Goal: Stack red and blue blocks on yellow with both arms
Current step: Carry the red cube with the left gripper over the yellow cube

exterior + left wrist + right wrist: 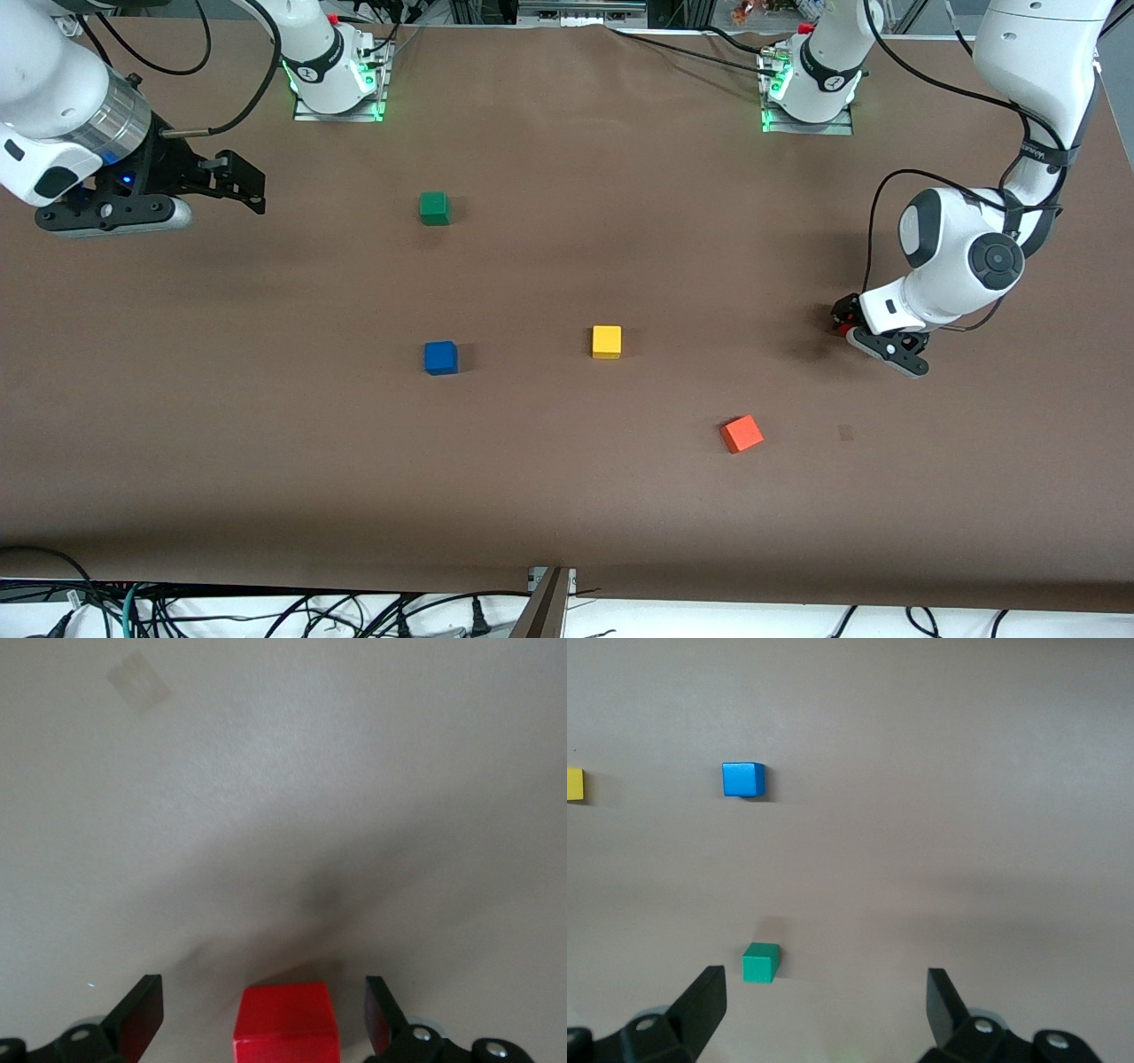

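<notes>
Left gripper [261,1019] sat low at the left arm's end of the brown table [567,496], fingers apart around the small matte red cube [286,1024], not touching it. Right gripper [826,1001] hung spread and empty over the right arm's end. Matte blue cube [440,357] lay beside the matte yellow cube [607,341], apart. Green cube [434,207] lay farther back, orange cube [741,433] nearest the camera.

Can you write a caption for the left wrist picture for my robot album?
Left gripper open around the red block on the table.
</notes>
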Tool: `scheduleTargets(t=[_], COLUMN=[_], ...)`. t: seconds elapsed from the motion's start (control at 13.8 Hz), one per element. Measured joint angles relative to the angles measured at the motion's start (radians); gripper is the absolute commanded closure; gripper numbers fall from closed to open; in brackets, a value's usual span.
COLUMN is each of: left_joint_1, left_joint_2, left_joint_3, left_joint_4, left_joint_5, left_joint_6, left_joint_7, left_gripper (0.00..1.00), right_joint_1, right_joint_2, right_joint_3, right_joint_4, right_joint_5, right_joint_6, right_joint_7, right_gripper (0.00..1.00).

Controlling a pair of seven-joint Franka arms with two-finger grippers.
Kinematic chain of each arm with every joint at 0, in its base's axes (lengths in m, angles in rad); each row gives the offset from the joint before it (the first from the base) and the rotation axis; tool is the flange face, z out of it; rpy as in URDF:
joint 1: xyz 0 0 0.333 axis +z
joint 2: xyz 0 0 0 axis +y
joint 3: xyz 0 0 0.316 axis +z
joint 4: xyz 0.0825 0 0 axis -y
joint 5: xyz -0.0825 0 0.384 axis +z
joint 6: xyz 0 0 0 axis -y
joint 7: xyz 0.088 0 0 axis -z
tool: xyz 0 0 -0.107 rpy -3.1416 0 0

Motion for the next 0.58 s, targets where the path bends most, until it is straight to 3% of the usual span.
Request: scheduleTargets(t=[0.29, 0.36, 0.43, 0.51, 0.58], left_joint_1=[0.028, 0.034, 0.039, 0.042, 0.044], left_joint_2=[-0.002, -0.002, -0.003, -0.003, -0.003], left_joint_3=[0.001, 0.001, 0.001, 0.001, 0.001], left_joint_4=[-0.059, -0.067, -0.077, -0.084, -0.086], left_joint_5=[0.000, 0.000, 0.000, 0.001, 0.001], left_joint_6=[0.039, 0.040, 0.040, 0.034, 0.017], left_joint_7=[0.004, 0.005, 0.006, 0.007, 0.008], left_gripper=[0.00, 0.34, 0.76, 0.96, 1.00], right_joint_1=[0.000, 0.000, 0.000, 0.000, 0.000], right_joint_2=[0.004, 0.006, 0.007, 0.008, 0.009], right_joint_3=[0.000, 0.000, 0.000, 0.000, 0.000], right_joint_4=[0.000, 0.000, 0.000, 0.000, 0.000], right_joint_5=[0.000, 0.000, 0.000, 0.000, 0.000], right_joint_6=[0.000, 0.000, 0.000, 0.000, -0.001], right_joint_7=[0.000, -0.001, -0.001, -0.002, -0.002], right_gripper=[0.00, 0.00, 0.00, 0.00, 0.00])
